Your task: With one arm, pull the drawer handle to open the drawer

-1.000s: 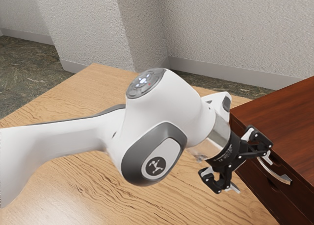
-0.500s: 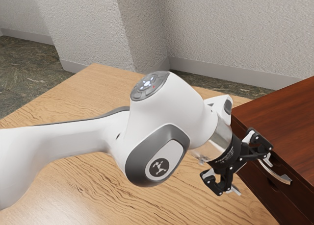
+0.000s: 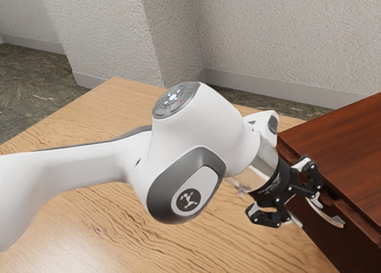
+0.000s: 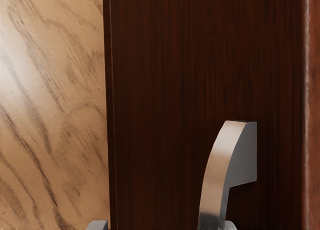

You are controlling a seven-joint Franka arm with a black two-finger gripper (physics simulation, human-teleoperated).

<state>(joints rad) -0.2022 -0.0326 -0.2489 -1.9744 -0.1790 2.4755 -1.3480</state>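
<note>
A dark wooden cabinet (image 3: pixel 348 139) stands on the table at the exterior view's right. Its drawer front (image 3: pixel 324 240) carries a curved silver handle (image 3: pixel 331 216) and stands slightly out from the cabinet body, with a narrow ledge showing along its top. My black gripper (image 3: pixel 289 195) is at the handle's far part, open, its fingers spread on either side of that part. In the wrist view the handle (image 4: pixel 227 172) rises close in front of the hand against the drawer front (image 4: pixel 165 89).
The light wooden table (image 3: pixel 89 142) stretches to the exterior view's left of the cabinet, and its top (image 4: pixel 50 115) shows beside the drawer front. My white arm crosses the middle of the exterior view. Grey walls and dark floor lie behind.
My hand has drawn back toward the exterior view's left, and the handle and drawer front have come out with it a little. The fingers stand slightly closer together.
</note>
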